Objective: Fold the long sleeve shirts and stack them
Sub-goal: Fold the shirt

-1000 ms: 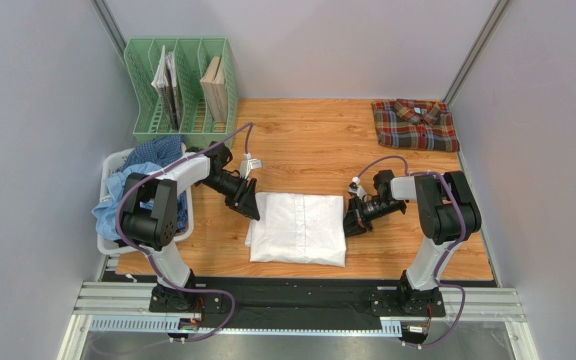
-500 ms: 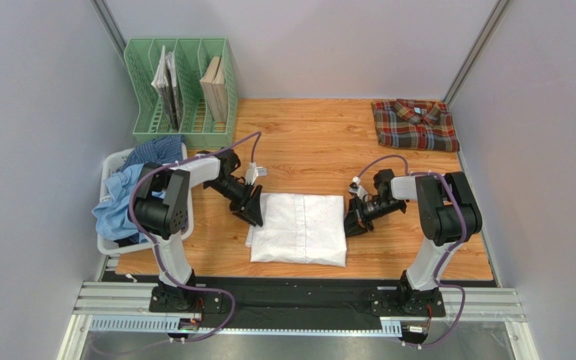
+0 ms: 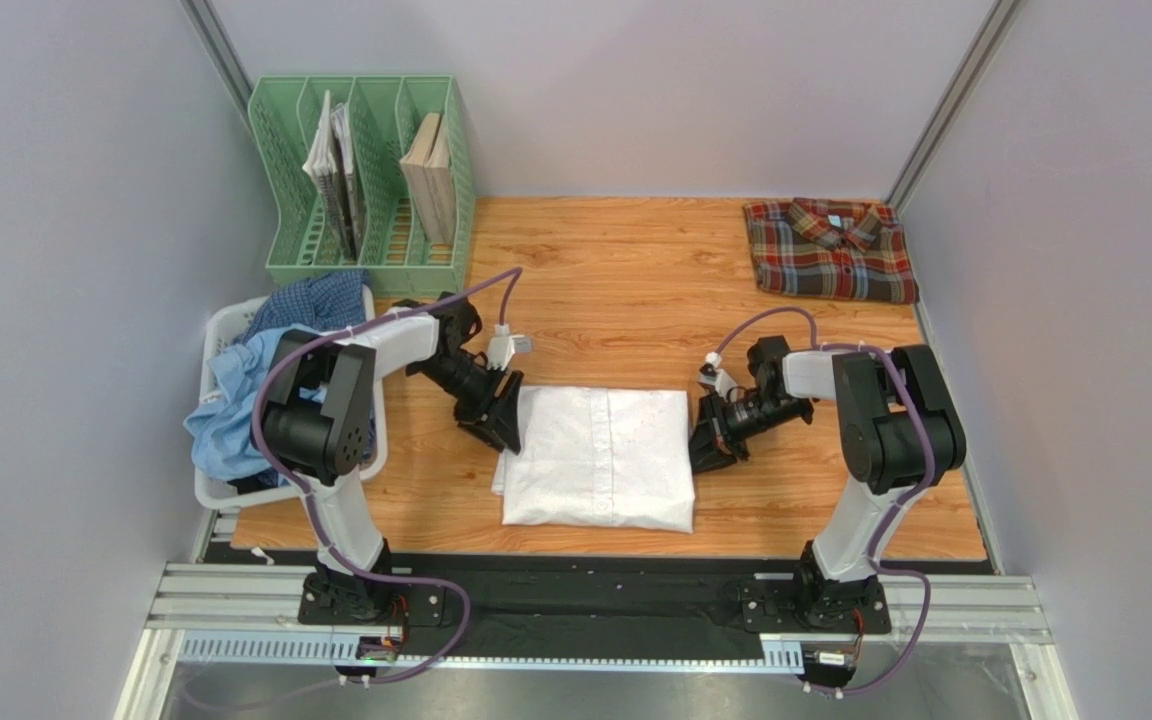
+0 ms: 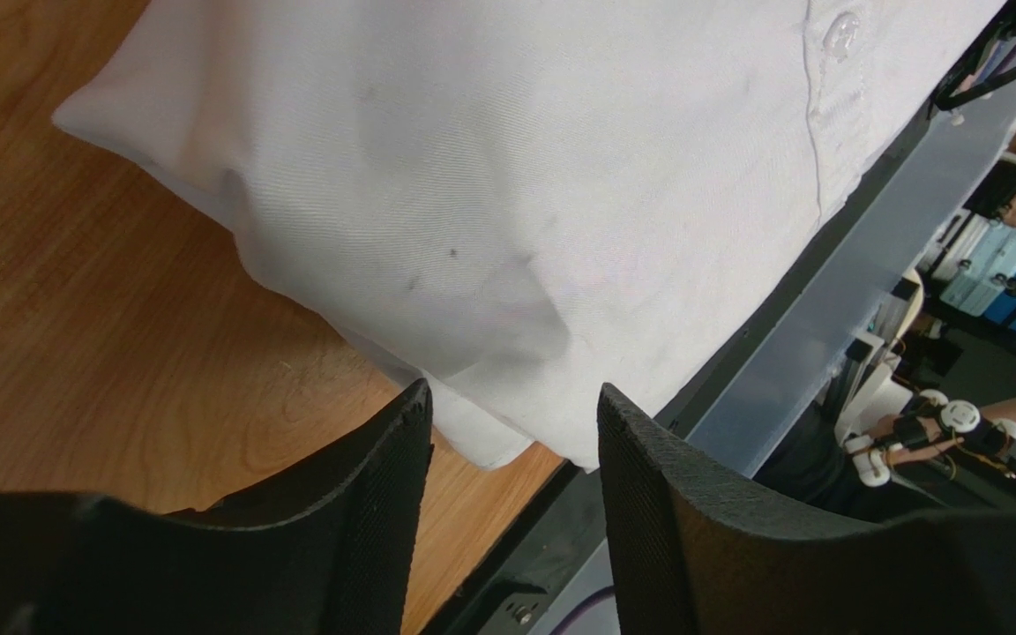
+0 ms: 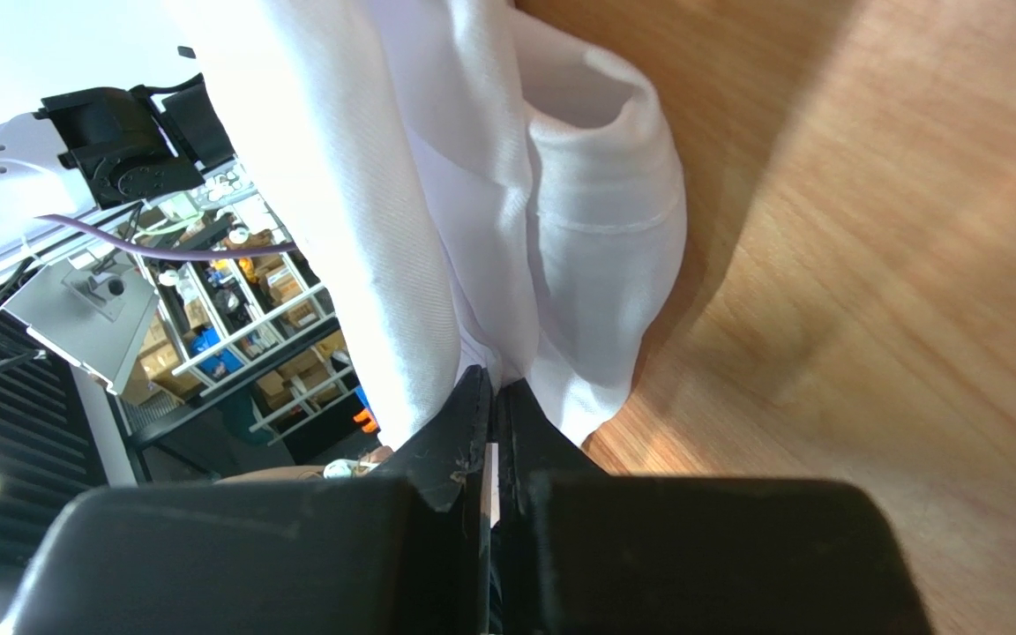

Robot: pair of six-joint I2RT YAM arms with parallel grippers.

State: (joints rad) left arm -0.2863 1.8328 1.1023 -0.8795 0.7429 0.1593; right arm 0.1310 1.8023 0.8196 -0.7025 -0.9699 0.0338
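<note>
On the table [image 3: 612, 293], the folded white shirt [image 3: 597, 458] is lying flat, looking soft, light and prone to slump, so its layered side edges are probably offering the surest hold, where the left gripper [image 3: 512, 434] is hovering half-spread and the right gripper [image 3: 701, 447] is sitting closed.
</note>
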